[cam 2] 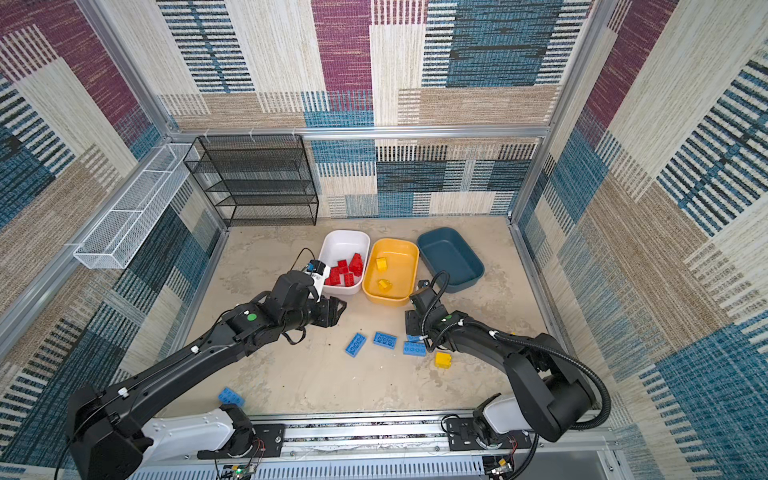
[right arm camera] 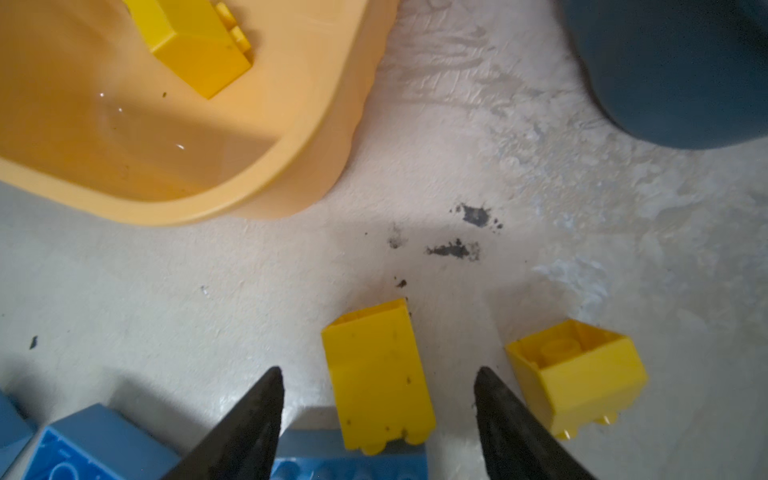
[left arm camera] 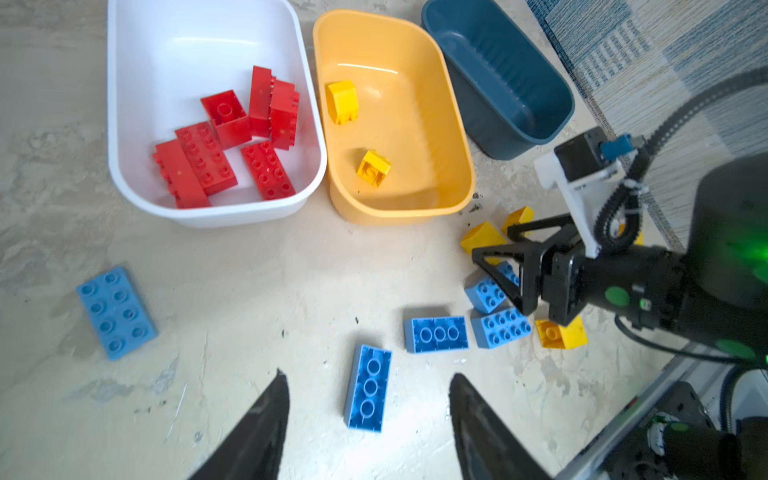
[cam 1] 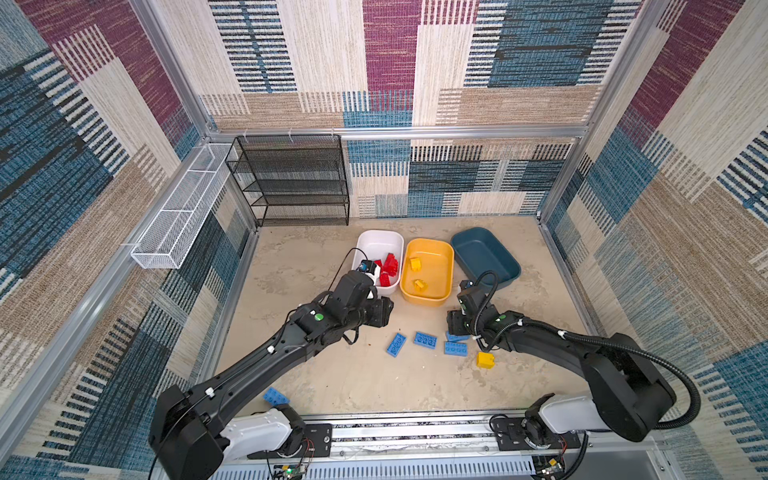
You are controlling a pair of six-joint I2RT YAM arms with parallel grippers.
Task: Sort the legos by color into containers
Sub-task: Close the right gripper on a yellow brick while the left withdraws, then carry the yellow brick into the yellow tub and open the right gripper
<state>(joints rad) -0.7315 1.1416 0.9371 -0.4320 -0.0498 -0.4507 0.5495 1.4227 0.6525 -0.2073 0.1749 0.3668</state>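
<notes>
The right end effector (right arm camera: pixel 379 370), fingers (right arm camera: pixel 249 424) apart and holding nothing, hangs right over a small yellow lego (right arm camera: pixel 374 353) lying on the worktop (right arm camera: pixel 457 145) near the yellow container (right arm camera: pixel 299 183), its long side pointing along the fingers.

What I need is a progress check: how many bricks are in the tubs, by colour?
Red bricks, white tub: 6
Yellow bricks, yellow tub: 2
Blue bricks, teal tub: 0
Total: 8
</notes>
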